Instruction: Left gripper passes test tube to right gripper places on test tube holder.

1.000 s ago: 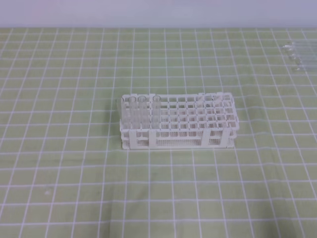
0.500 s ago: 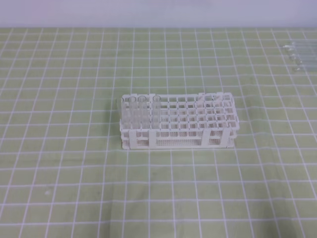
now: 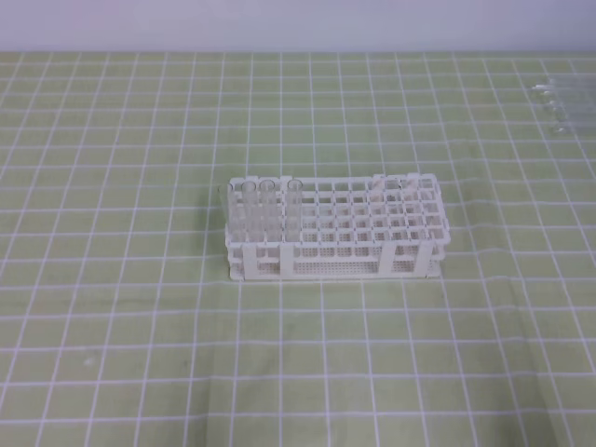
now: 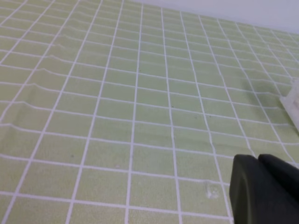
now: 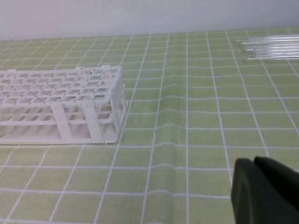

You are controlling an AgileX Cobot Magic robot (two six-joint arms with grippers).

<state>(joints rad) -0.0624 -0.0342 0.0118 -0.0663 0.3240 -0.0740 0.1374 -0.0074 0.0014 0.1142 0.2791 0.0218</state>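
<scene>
The white test tube holder [image 3: 335, 233] stands mid-table on the green checked cloth, with four clear tubes [image 3: 264, 209] upright in its left end. Loose test tubes [image 3: 563, 104] lie side by side at the far right edge. From the right wrist camera, the holder [image 5: 60, 98] is at left and the loose tubes [image 5: 271, 46] are at upper right. No arm shows in the exterior high view. My left gripper [image 4: 258, 161] sits low over bare cloth, fingers pressed together and empty. My right gripper [image 5: 254, 162] is likewise shut and empty, right of the holder.
A corner of the holder [image 4: 293, 100] pokes into the left wrist view's right edge. The checked cloth [image 3: 140, 354] is wrinkled in places. A pale wall [image 3: 298, 23] closes off the far side of the table.
</scene>
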